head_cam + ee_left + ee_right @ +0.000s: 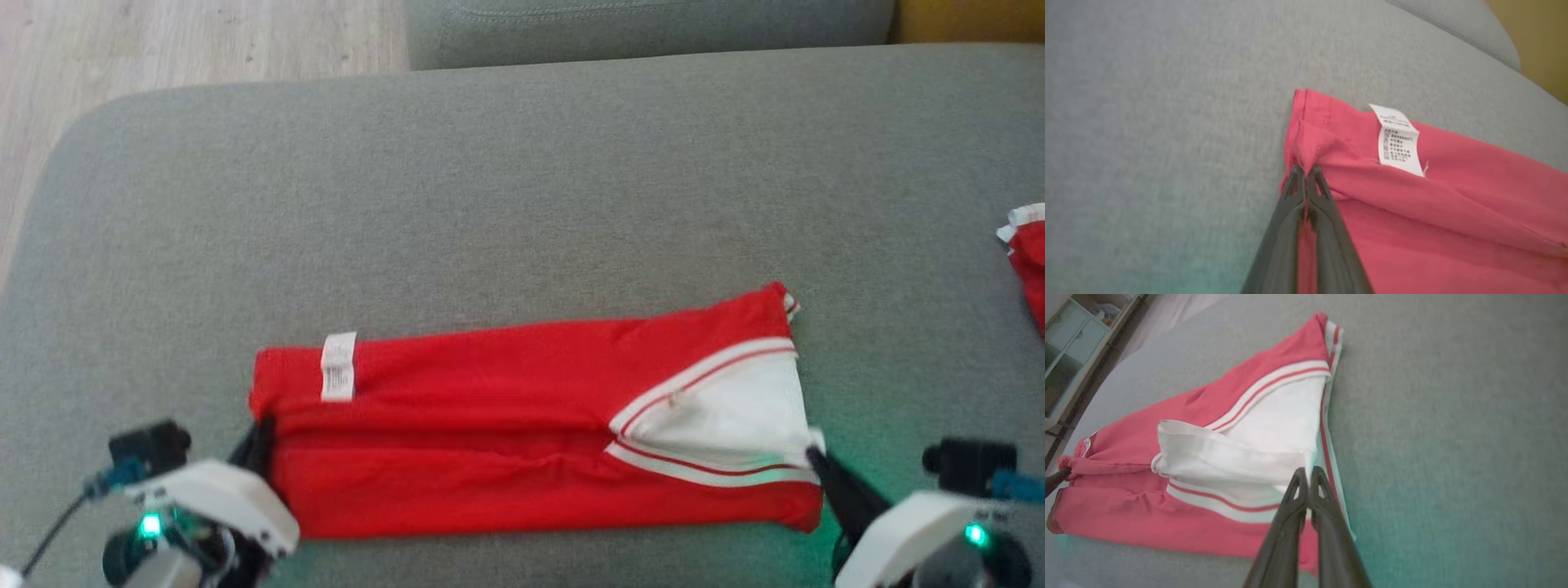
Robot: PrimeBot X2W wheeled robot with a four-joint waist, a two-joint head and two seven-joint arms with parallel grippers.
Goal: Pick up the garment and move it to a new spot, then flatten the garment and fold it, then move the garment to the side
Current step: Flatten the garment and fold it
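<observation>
The garment (522,425) is red with a white panel and red-and-white striped trim, folded into a long band across the near part of a grey cushion (522,204). A white care label (338,367) sticks up near its left end. My left gripper (263,441) is shut on the garment's left edge; the left wrist view shows its fingertips (1312,173) pinching a fold of red cloth (1412,212). My right gripper (816,457) is shut on the white edge at the garment's right end, with its tips (1306,475) closed on the white fabric (1274,428).
Another red and white cloth (1029,253) lies at the cushion's right edge. A second grey cushion (653,28) sits behind, wooden floor (163,49) at the far left. A pale shelf unit (1069,343) shows in the right wrist view.
</observation>
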